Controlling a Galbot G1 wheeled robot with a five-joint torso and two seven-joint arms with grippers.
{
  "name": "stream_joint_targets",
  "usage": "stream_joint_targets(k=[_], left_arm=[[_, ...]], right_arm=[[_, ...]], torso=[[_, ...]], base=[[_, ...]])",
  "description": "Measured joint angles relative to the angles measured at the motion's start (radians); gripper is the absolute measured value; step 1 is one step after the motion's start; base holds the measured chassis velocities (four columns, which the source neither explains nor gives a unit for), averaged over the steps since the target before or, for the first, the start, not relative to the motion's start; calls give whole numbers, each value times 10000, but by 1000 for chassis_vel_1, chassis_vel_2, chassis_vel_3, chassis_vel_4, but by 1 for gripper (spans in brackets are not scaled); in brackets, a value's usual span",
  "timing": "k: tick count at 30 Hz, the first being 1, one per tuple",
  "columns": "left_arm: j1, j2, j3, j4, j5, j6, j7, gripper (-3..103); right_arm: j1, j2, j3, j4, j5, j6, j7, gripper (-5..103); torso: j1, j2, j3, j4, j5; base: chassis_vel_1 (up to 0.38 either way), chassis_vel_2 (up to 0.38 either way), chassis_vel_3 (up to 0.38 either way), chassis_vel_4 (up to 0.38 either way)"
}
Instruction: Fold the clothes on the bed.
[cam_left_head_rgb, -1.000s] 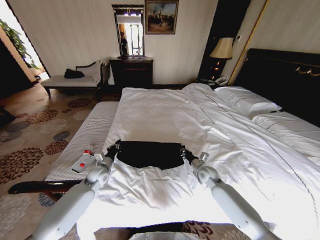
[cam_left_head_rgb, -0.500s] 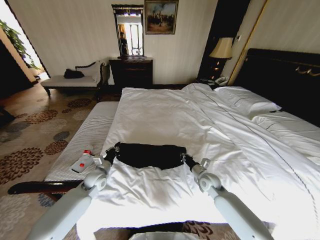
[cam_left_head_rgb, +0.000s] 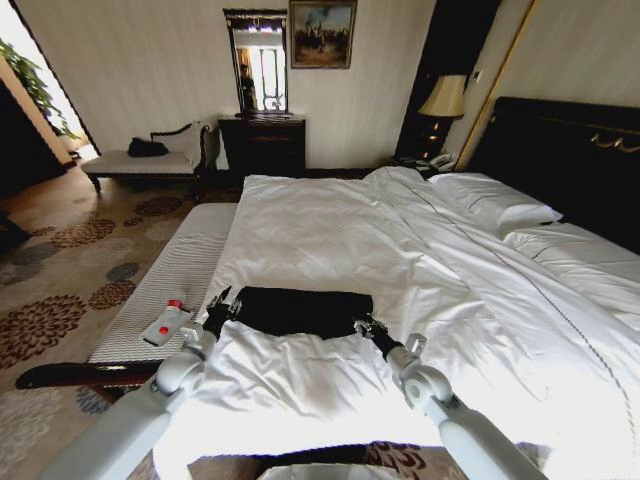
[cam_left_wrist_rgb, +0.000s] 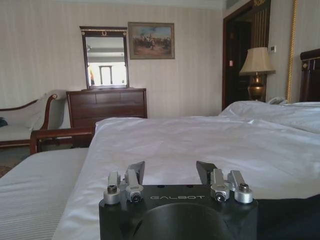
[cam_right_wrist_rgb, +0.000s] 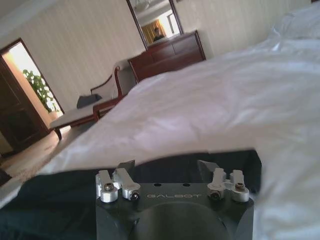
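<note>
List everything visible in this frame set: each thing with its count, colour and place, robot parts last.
Black soft-fabric T-shirt: 1, black, folded into a flat band on the bed's near part.
Large bed with white sheets: 1, white bedding, dark headboard, centre and right.
White pillows: at least 2, by the headboard.
Grey-striped bench: 1, along the bed's left side.
White remote-like device with red button: 1, on the bench.
Dark wooden dresser: 1, against the far wall.
Mirror: 1, above the dresser.
Framed painting: 1, beside the mirror.
Table lamp: 1, cream shade, far right corner.
Cream chaise longue: 1, far left.
Left gripper: open, at the shirt's left end.
Right gripper: open, at the shirt's right end.
</note>
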Motion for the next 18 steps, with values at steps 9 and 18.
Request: stream_joint_targets(k=[9,18], left_arm=[[-177,-17,-119,26,158,153,-322,92],[119,292,-387,-342,372,357,-539,100]], right_arm=[[1126,-326,-359,-401,37,-145,192,100],[2732,2,-1800,-1600,-964,68,140,100]], torso=[[2,-1,1,-3,1],[2,-1,1,0,-2]], base=[[0,0,0,0],[0,0,0,0]])
